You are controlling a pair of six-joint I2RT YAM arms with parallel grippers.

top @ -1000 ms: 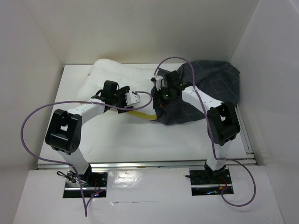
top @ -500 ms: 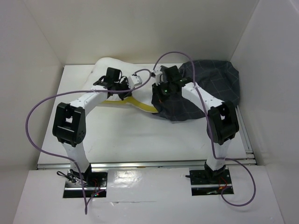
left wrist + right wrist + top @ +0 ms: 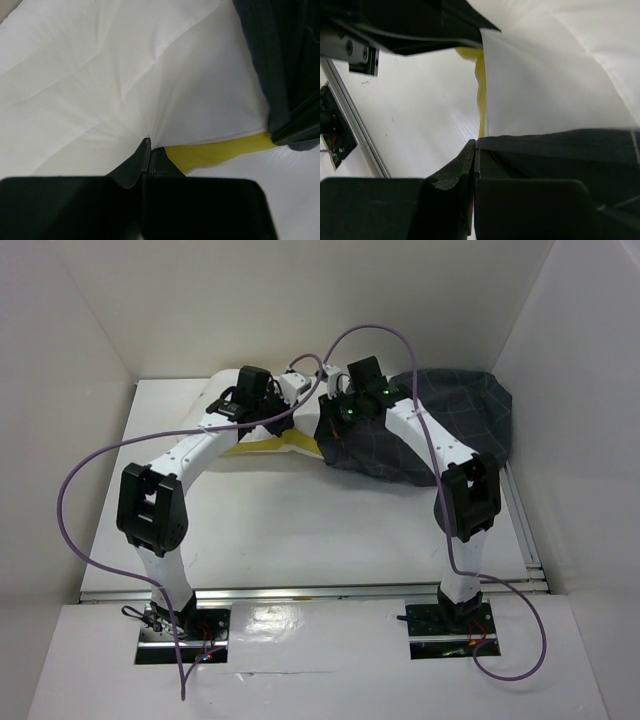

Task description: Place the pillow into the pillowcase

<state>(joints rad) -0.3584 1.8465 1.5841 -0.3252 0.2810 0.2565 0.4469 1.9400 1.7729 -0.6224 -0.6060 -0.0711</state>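
While pillowcase (image 3: 445, 425) overlaps one corner, pillow (image 3: 100, 75) mostly outside, yellow trim (image 3: 220, 150) showing.

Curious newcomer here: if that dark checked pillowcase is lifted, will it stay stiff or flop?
Probably floppy: the pillowcase lies wrinkled and slumped. Likely light, since the right fingers pinch only its edge. It may sag when raised.

The soft white rectangular pillow (image 3: 125, 75) is matt cloth, smooth apart from faint stitched lines and fine creases. Its yellow trim (image 3: 220, 150) may be a slightly coarser weave, though the view is blurred there. The limp charcoal-grey pillowcase (image 3: 460, 420) with thin pale grid lines is dull, wrinkled fabric. The black left gripper (image 3: 148, 150) is matt moulded plastic. The white table (image 3: 300, 530) is smooth with a faint sheen, its silvery near-edge rail (image 3: 320, 590) shiny metal
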